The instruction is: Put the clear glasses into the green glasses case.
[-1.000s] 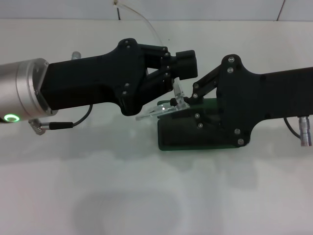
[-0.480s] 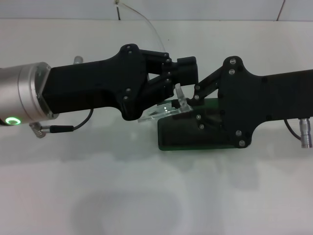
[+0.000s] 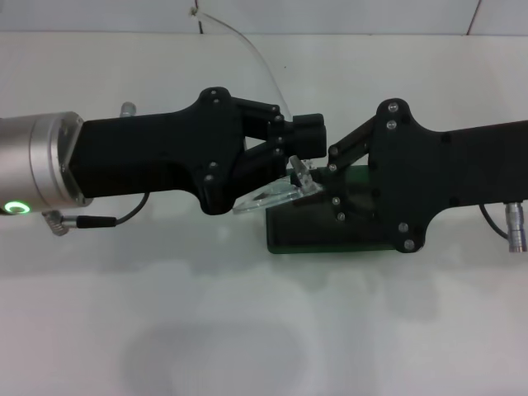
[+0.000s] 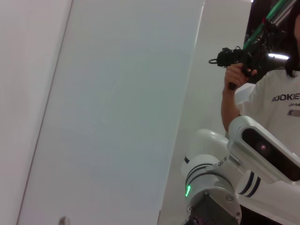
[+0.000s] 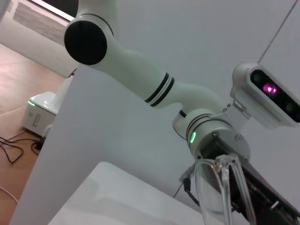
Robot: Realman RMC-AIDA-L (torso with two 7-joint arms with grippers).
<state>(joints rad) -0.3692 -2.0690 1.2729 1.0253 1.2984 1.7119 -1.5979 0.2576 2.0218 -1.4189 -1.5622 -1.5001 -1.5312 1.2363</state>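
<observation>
The left pincer comes in from nine o'clock in the head view, high over the white worktop. Its dark fingers are close together on the clear glasses, so it is holding them. One clear arm of the glasses curves up toward twelve o'clock, far behind the pincer. The lens part pokes out below the fingers and points away from the case, toward eight o'clock. The glasses are up in the air, held flat and long-ways, likely so they will fit the long case.

The green glasses case sits on the worktop in the middle, below the glasses. It looks open, with dark lining showing, but the arm over it hides much of it. The near end of the glasses hangs over the case's nine o'clock edge.

The right pincer reaches in from three o'clock and is held high above the case. I think it is there to hold the glasses, but I cannot tell if its fingers are wide or narrow. In the right wrist view the clear glasses show up close, with the left arm behind them.

The glasses are not in the case yet. The next move needs a gentle fold of the glasses' arm, up in the air.
</observation>
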